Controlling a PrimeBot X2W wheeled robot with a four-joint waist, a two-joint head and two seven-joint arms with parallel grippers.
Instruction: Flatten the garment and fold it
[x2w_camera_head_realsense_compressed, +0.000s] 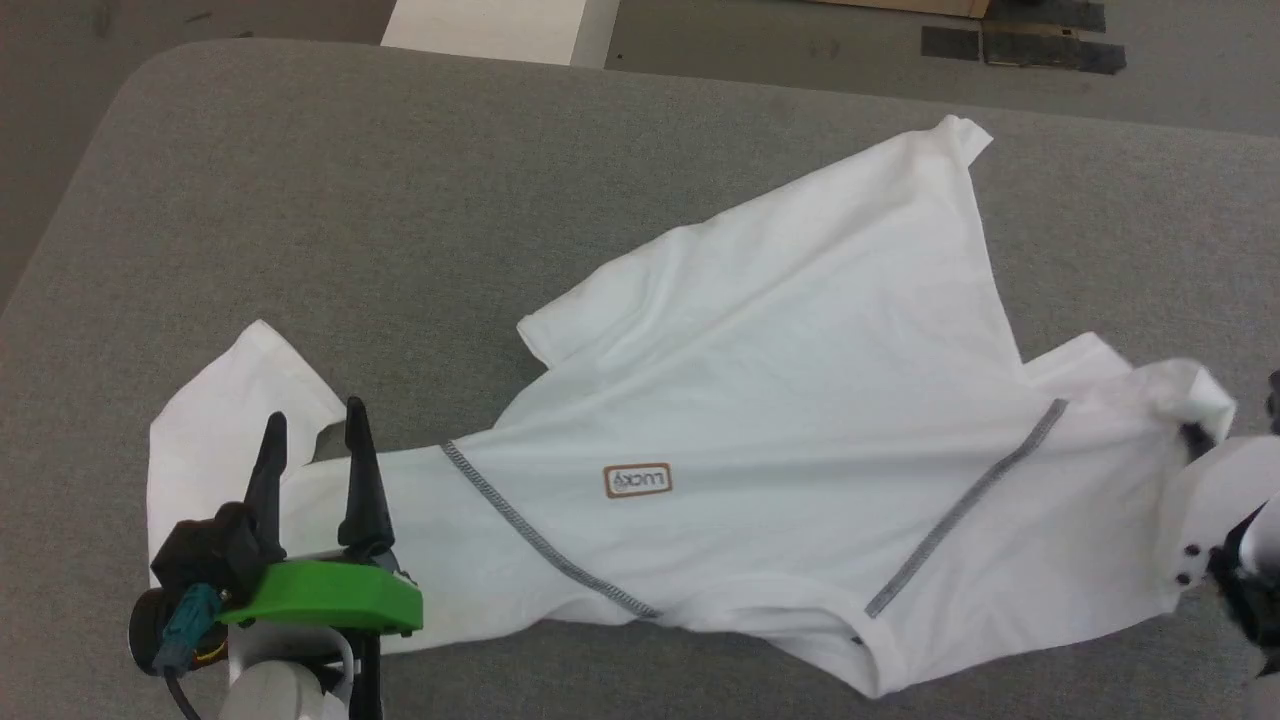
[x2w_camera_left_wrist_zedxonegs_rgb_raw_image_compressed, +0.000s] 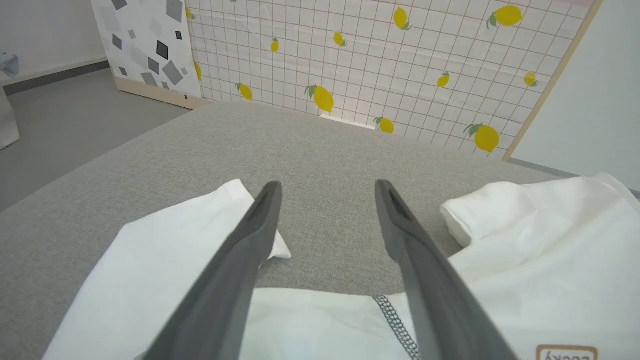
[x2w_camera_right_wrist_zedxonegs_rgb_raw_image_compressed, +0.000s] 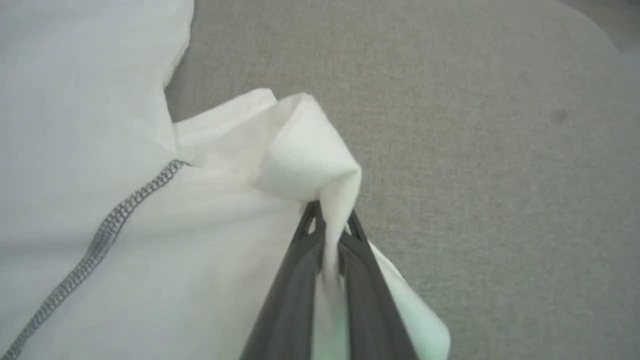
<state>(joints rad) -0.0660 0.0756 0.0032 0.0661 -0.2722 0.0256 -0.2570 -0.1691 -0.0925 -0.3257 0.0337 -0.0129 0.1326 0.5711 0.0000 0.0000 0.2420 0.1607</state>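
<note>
White shirt (x2w_camera_head_realsense_compressed: 800, 400) sprawled on a grey padded surface (x2w_camera_head_realsense_compressed: 400, 200), one sleeve loose, the other pinched.

From the head: lies skewed and rumpled across the middle and right of the surface, with a logo patch (x2w_camera_head_realsense_compressed: 637, 480) upside-down between two grey zigzag seams (x2w_camera_head_realsense_compressed: 540, 540) and a white box (x2w_camera_head_realsense_compressed: 490, 30) past the far edge. From the left wrist: left gripper (x2w_camera_left_wrist_zedxonegs_rgb_raw_image_compressed: 327, 184) spread wide over the left sleeve (x2w_camera_left_wrist_zedxonegs_rgb_raw_image_compressed: 165, 250), nothing between the fingers, contact with the cloth impossible to judge; lemon-print panel (x2w_camera_left_wrist_zedxonegs_rgb_raw_image_compressed: 400, 65) beyond the surface. From the right wrist: right gripper (x2w_camera_right_wrist_zedxonegs_rgb_raw_image_compressed: 331, 212) pressed together on a bunched fold of the right sleeve (x2w_camera_right_wrist_zedxonegs_rgb_raw_image_compressed: 305, 150), cloth drawn up into a peak.
</note>
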